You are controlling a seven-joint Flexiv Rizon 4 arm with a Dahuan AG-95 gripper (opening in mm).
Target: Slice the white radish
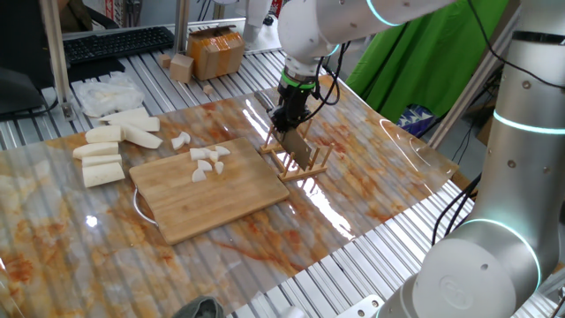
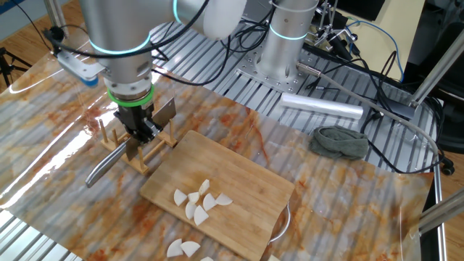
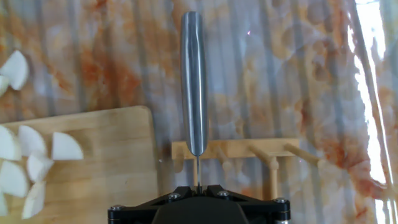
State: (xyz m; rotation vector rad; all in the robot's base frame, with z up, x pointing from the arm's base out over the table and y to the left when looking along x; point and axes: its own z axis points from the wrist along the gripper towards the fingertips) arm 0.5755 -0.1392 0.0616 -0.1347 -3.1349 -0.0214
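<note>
One fixed view
Claw: the claw (image 1: pixel 291 119) points down over the wooden rack (image 1: pixel 297 165), pinched on the knife (image 1: pixel 298 147), whose blade hangs below it among the rack's pegs.
Radish: the white radish (image 1: pixel 207 160) lies cut in small wedges on the cutting board (image 1: pixel 212 187), beside the rack on the side away from the arm.
Other stock: larger radish sticks (image 1: pixel 113 146) lie on the bench (image 1: pixel 371 190) well beyond the board.

The other fixed view
Claw: jaws pressed together on the blade; the steel handle (image 2: pixel 105 164) juts out past the rack toward the bench edge.
Radish: wedges lie clustered on the board, near but apart from the claw.

Hand view
Knife: the handle (image 3: pixel 193 81) runs straight away from the claw, crossing the rack's base rail.
Radish: wedges show at the left edge, on the board.

Risk
Snag: the blade could catch a peg if it meets the rack askew, tipping the light rack.
Slip: the thin pinch on the blade may let the heavy handle swing down.
Release: letting go before the knife is seated could drop it onto the bench.
</note>
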